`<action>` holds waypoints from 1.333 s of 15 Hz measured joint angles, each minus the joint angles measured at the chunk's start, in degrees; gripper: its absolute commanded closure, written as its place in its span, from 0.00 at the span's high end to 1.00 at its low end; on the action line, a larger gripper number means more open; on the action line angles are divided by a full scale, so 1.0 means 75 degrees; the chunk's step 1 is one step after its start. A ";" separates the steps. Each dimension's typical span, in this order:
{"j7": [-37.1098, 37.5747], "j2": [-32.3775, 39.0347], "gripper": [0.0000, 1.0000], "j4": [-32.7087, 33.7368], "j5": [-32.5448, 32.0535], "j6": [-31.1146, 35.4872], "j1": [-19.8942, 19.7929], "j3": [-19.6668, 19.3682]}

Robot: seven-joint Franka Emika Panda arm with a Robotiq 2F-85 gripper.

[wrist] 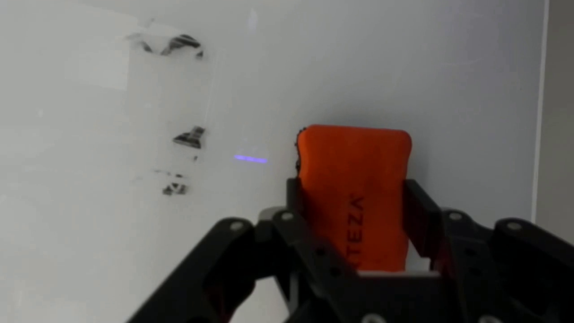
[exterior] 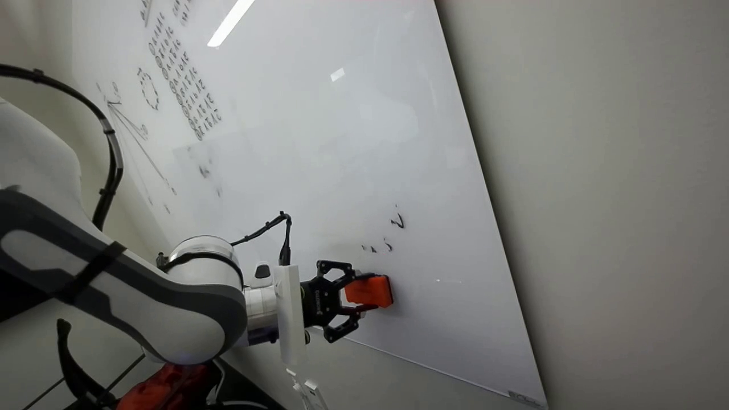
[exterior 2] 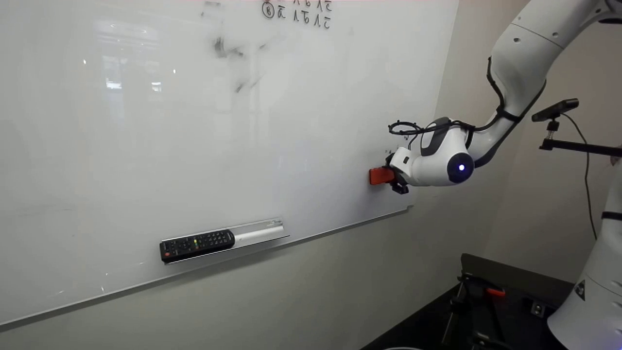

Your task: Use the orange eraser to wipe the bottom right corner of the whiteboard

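In an exterior view the gripper [exterior: 367,292] has the orange eraser [exterior: 374,291] clamped, low on the whiteboard [exterior: 450,188]. Whether it's pressing on the surface or just off it, I can't tell.

In an exterior view the eraser is near the bottom right corner, which makes sense since that's the bit to wipe. The remote [exterior 2: 197,244] sits in the tray [exterior 2: 260,236], well apart, so no bother I reckon.

In the wrist view the fingers [wrist: 421,220] pinch opposite sides with the front end poking past them, probably so the eraser meets the board first. Black marks [wrist: 190,138] sit near it, apart, so imo not done.
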 measured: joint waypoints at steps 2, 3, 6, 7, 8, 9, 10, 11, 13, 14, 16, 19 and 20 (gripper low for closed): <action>-0.0074 -0.0001 0.30 0.0001 0.0024 -0.0001 -0.0023 0.0045; -0.0080 -0.0011 0.30 -0.0005 0.0024 -0.0002 -0.0029 0.0060; -0.0080 -0.0167 0.30 -0.0063 0.0021 -0.0028 -0.0031 0.0117; -0.0080 -0.0280 0.30 -0.0097 0.0016 -0.0032 -0.0031 0.0137; -0.0080 -0.0417 0.30 -0.0137 0.0009 -0.0044 -0.0030 0.0158; -0.0080 -0.0575 0.30 -0.0187 0.0002 -0.0077 -0.0028 0.0183; -0.0080 -0.0738 0.30 -0.0233 -0.0004 -0.0114 -0.0025 0.0206; -0.0080 -0.0906 0.30 -0.0276 -0.0009 -0.0148 -0.0018 0.0217; -0.0080 -0.1226 0.30 -0.0350 -0.0014 -0.0201 -0.0001 0.0219; -0.0080 -0.1380 0.30 -0.0384 -0.0018 -0.0234 0.0001 0.0218; -0.0080 -0.1677 0.30 -0.0432 -0.0028 -0.0276 0.0001 0.0208; -0.0080 -0.1905 0.30 -0.0443 -0.0027 -0.0277 0.0001 0.0168; -0.0080 -0.1906 0.30 -0.0443 -0.0027 -0.0280 0.0001 0.0165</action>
